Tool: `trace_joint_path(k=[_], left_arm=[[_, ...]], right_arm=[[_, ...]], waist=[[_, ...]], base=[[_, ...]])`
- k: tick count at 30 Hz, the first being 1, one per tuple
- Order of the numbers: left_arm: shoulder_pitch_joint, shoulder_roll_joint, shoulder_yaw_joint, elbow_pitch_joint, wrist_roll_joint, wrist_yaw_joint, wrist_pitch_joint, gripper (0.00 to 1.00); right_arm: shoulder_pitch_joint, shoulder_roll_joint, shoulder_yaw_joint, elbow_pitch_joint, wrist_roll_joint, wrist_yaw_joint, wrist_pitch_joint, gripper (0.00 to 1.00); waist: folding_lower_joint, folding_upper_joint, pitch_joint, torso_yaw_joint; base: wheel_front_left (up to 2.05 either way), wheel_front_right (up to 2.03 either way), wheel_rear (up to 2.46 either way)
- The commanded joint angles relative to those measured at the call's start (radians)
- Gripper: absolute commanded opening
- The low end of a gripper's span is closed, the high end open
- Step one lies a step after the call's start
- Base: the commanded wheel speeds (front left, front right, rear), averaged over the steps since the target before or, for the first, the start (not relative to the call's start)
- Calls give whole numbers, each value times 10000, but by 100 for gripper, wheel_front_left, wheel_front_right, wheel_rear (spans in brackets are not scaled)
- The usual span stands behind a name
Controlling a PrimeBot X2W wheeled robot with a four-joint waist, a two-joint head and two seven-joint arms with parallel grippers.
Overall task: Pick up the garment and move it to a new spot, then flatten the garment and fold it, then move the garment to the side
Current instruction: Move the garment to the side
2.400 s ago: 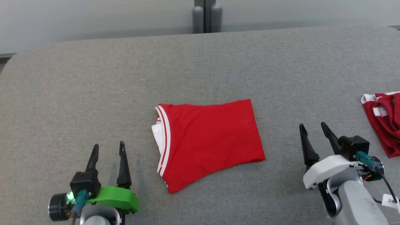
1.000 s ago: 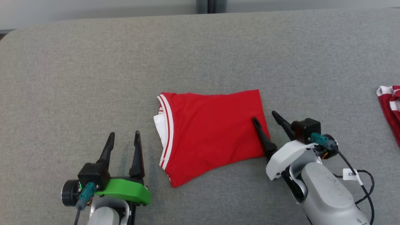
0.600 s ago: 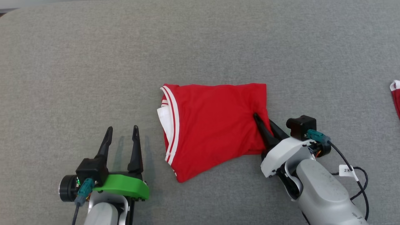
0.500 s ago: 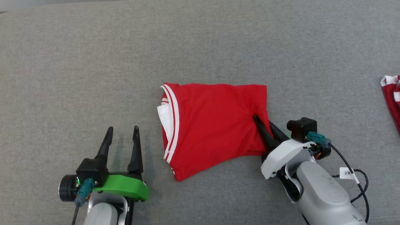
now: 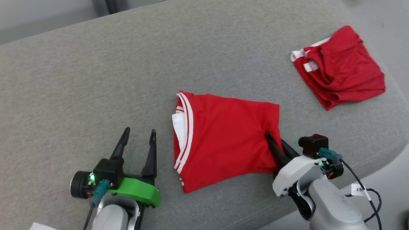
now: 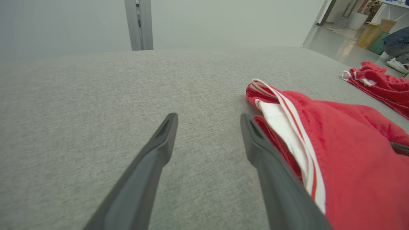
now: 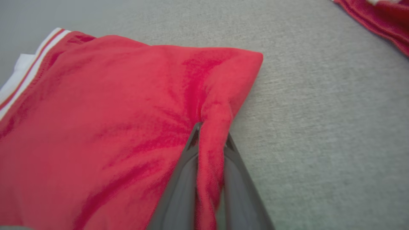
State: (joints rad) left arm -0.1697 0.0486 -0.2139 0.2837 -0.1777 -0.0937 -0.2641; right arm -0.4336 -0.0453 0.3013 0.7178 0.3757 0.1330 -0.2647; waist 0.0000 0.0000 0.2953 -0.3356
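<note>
The garment [image 5: 223, 140] is a folded red piece with white stripes along its left edge, lying mid-surface on the grey cushion [image 5: 96, 80]. My right gripper [image 5: 274, 140] is shut on a pinched ridge of the garment's right edge; the right wrist view shows that red fold of the garment [image 7: 96, 127] squeezed between the fingers [image 7: 182, 179]. My left gripper [image 5: 138, 134] stands open just left of the striped edge, empty. In the left wrist view the striped hem of the garment [image 6: 287, 127] lies right beside my left gripper [image 6: 207, 123], against its right finger.
A second red garment with white trim [image 5: 338, 67] lies crumpled at the far right, near the cushion's rounded right edge [image 5: 393, 92]; it shows too in the left wrist view [image 6: 380, 86]. Bare floor lies past that edge. Grey wall and a dark post [image 6: 139, 24] stand behind.
My right gripper moved in over the garment's right edge and shut on it, bunching the cloth. The head view has swung right, bringing the second red garment into view. My left gripper stayed open.
</note>
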Motion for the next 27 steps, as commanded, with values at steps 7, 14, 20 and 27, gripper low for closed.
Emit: trace_joint_path(k=[7, 14, 20, 27], left_arm=[[-574, 60, -654, 455, 110, -228, 5, 100], [-605, 63, -468, 558, 292, -291, 5, 100], [-608, 60, 91, 441, 603, -292, 5, 100], [-908, 81, 265, 357, 949, -339, 5, 100]], right_arm=[[497, -68, -962, -387, -355, -34, 7, 0], [-166, -65, -965, -595, -829, -34, 7, 0], [-1965, -396, -764, -147, -1403, -34, 7, 0], [-4079, -1624, -1866, 1432, -2229, -34, 7, 0]], waist=[[0, 0, -141, -2130], [0, 0, 163, -2120], [0, 0, 710, -2070], [0, 0, 1439, -1424]], base=[[0, 0, 0], [0, 0, 0], [0, 0, 0], [0, 0, 0]])
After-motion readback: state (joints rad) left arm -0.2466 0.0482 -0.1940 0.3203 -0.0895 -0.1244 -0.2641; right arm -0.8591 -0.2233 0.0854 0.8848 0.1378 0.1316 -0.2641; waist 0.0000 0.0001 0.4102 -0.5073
